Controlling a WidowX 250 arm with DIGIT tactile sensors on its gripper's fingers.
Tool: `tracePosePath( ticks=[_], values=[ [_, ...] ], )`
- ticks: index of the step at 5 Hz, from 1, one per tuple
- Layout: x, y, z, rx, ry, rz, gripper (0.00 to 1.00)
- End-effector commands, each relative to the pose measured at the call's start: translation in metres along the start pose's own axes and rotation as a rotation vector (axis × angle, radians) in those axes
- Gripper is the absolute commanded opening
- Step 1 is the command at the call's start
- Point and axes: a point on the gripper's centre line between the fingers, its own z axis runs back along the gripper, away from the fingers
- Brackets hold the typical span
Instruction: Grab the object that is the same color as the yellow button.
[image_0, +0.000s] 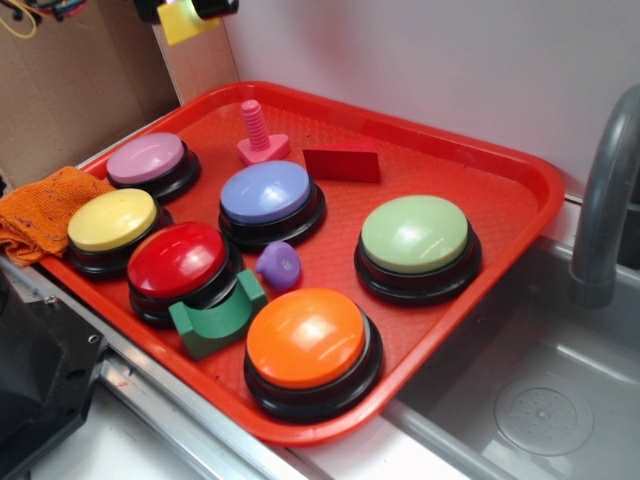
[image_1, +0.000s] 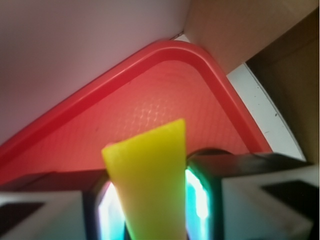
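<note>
buttons fill the red tray (image_0: 520, 190) nearest the exterior view: the orange button (image_0: 310, 340) at six o'clock, the green block (image_0: 215, 320) beside it, the yellow button (image_0: 112, 220) at nine o'clock. farther back, the red wedge (image_0: 342, 162) and pink bolt (image_0: 258, 135) are seen toward twelve o'clock. beyond, at eleven o'clock and well above the tray, the yellow wedge (image_1: 150, 185) is held clamped between the jaws of the gripper (image_1: 152, 207), lifted clear so that the grasp can be judged secure; the grab appears done.
</note>
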Motion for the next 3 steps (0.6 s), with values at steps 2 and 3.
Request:
tracePosePath(
  ticks=[2, 3],
  values=[
    [-0.055, -0.047, 0.07, -0.051, -0.044, -0.373, 0.0],
    [-0.057, -0.043, 0.069, -0.05, -0.044, -0.328, 0.0]
  ],
)
